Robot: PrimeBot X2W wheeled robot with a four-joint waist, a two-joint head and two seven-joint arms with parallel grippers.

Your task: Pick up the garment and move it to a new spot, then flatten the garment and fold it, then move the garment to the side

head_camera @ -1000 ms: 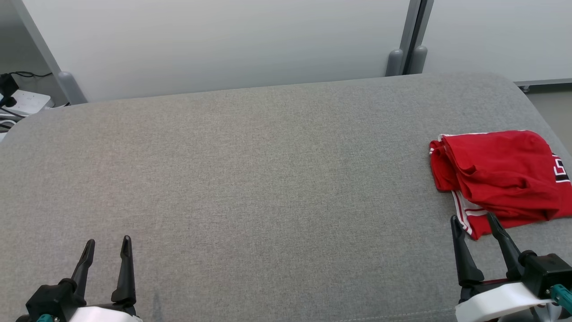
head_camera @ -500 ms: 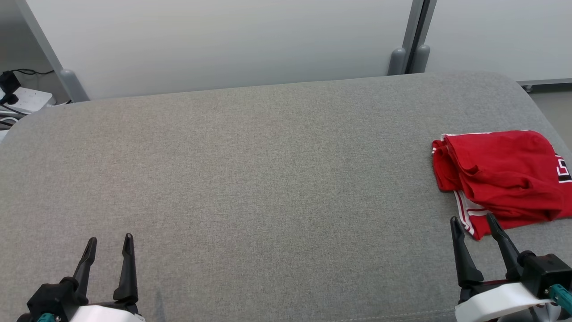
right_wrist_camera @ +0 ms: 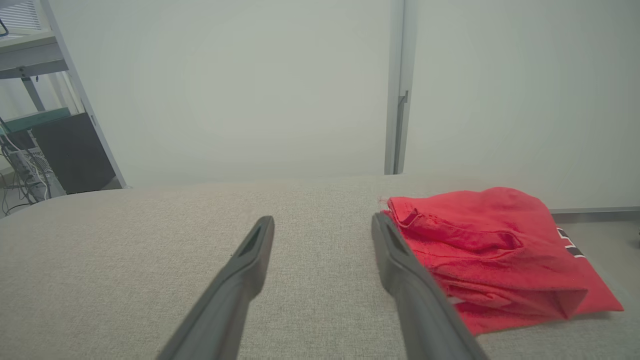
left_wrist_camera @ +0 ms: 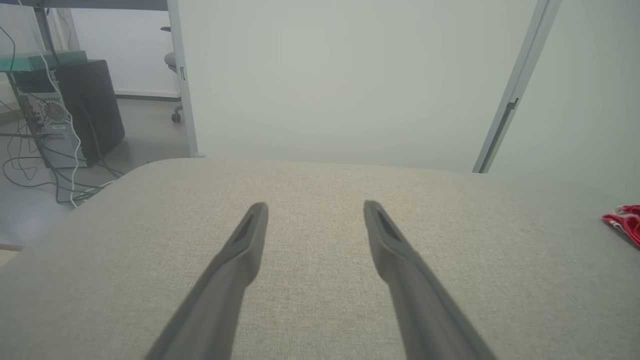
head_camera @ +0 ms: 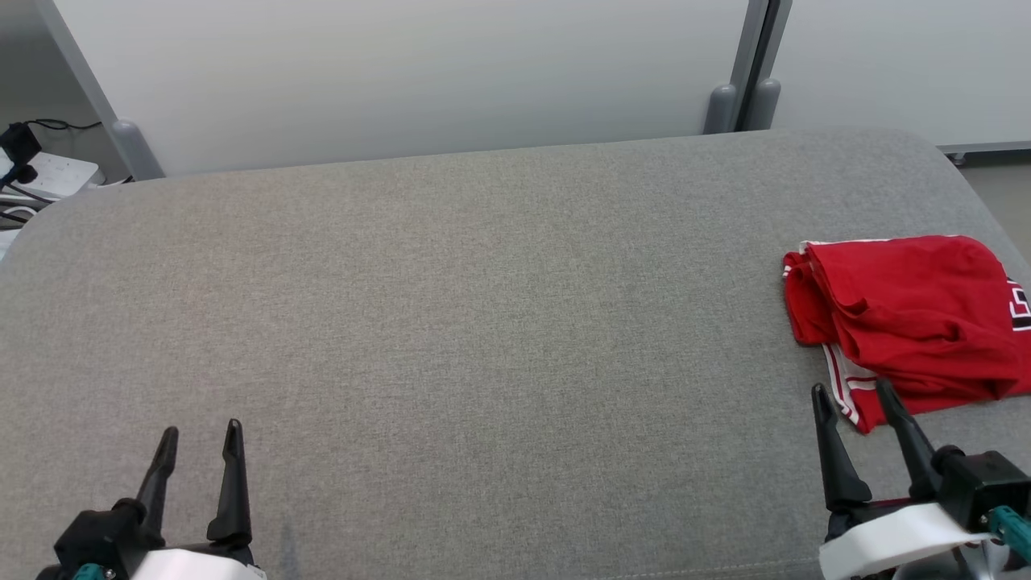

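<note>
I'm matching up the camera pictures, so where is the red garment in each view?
Head view: red garment at the right edge, mid-height.
Left wrist view: a sliver at the far right edge.
Right wrist view: right of centre, lower half.
Shared landmark: grey post between the white wall panels.

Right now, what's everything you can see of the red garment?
The red garment looks like soft knit, with white striped trim at its near left edge and dark-and-white lettering on the right. It lies loosely folded and rumpled at the right end of the grey padded surface. The open right tool sits by its near corner, not gripping it.
</note>
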